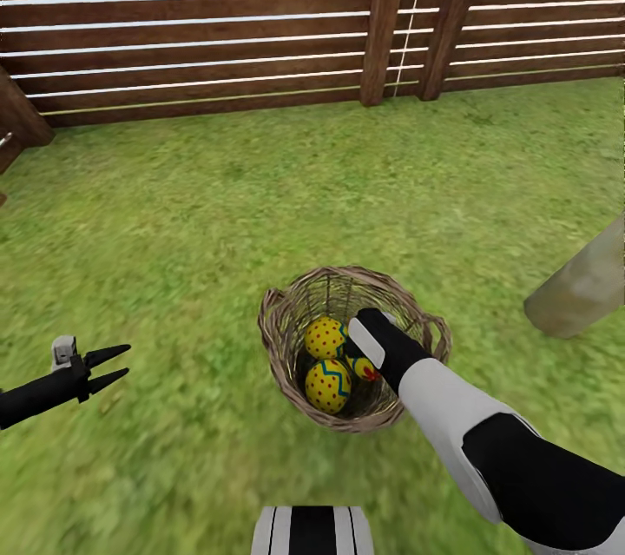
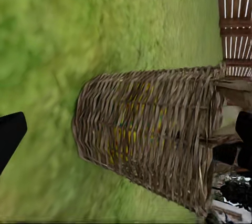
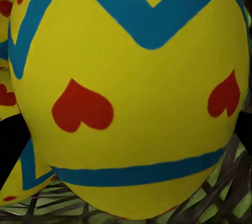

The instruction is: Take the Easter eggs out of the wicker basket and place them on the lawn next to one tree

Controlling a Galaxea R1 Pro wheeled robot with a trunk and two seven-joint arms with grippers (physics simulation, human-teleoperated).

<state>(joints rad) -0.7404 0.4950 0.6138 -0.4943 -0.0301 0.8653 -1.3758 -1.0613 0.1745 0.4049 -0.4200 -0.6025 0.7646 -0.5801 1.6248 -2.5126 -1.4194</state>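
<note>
The wicker basket (image 1: 274, 338) stands on the lawn (image 1: 217, 208) just in front of me, with three Easter eggs inside. Two eggs (image 1: 324, 336) (image 1: 328, 386) show plainly; the third egg (image 1: 365, 370) is half hidden under my right wrist. My right arm reaches down into the basket. In the right wrist view its gripper (image 3: 126, 140) is open, with one big yellow egg (image 3: 131, 66) between the black fingers (image 3: 9, 148). My left gripper (image 1: 117, 366) hangs open and empty over the grass left of the basket (image 2: 147, 134), pointing at its side.
A pale grey-beige tree trunk (image 1: 580, 286) rises from the grass at the right, about an arm's length from the basket. The dark slatted wooden fence (image 1: 191, 25) closes off the lawn at the back. Open grass lies between.
</note>
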